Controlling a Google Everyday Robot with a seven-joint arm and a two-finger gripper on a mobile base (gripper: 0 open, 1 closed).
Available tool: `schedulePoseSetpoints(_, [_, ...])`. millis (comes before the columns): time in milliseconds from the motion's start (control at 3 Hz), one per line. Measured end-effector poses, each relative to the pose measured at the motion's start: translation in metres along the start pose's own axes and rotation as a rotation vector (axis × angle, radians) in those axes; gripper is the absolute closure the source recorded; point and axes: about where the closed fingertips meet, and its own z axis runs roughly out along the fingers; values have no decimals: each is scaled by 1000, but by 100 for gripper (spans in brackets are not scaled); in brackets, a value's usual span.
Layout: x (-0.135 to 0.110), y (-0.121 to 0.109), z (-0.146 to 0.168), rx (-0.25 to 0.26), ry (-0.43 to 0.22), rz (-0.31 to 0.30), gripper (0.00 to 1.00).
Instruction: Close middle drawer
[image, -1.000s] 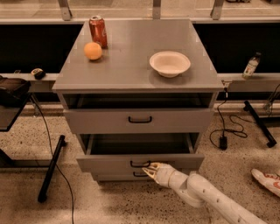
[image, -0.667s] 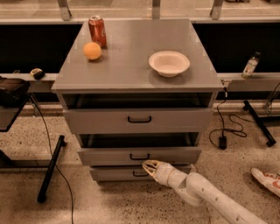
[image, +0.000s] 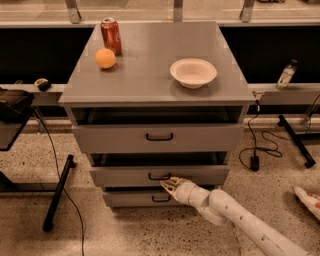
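The middle drawer (image: 125, 176) stands partly out, its long front running left to right, with a dark gap above it under the top drawer (image: 110, 139). The gripper (image: 169, 183) reaches in from the near right and meets that front just below and right of the black bar handle (image: 159, 176). Its fingers (image: 166, 182) seem pressed together, pinching nothing. The drawer lies directly beyond them, so the push should probably run straight away, square to the front.
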Motion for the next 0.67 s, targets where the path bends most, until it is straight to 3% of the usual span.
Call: schedulePoseSetpoints(667, [2, -3, 3, -7, -6, 0, 100])
